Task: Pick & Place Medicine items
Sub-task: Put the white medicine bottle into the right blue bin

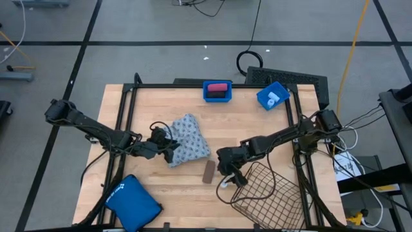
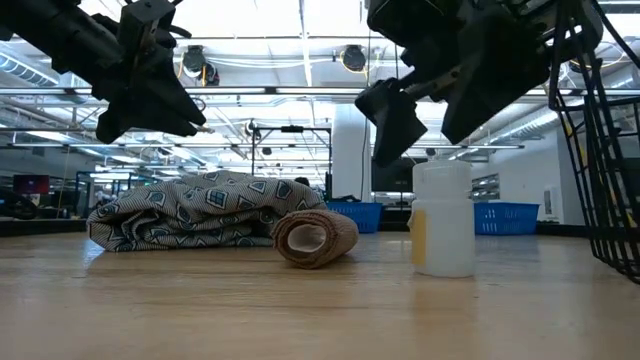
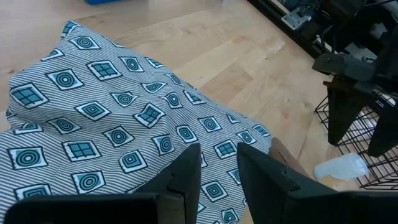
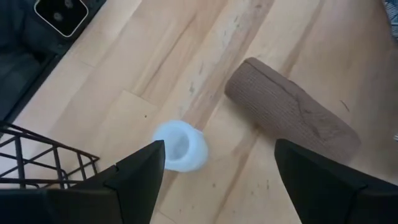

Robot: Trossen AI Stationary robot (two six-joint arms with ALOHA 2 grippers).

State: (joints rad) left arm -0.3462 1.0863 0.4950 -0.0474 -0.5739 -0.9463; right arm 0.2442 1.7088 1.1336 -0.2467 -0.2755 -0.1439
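the small white vial (image 4: 180,146), standing upright just beside the wire basket (image 1: 270,193), is looking light, stiff and slippery, so the right gripper (image 4: 214,165), hovering wide open and empty above it, is best closing across its body.

Bright, even overhead light (ceiling lamps glare in the low view) casts soft shadows.

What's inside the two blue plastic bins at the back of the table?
The left blue bin holds a pink roll of bandage wrap and a dark one. The right blue bin holds small white vials; anything beneath them is hidden.
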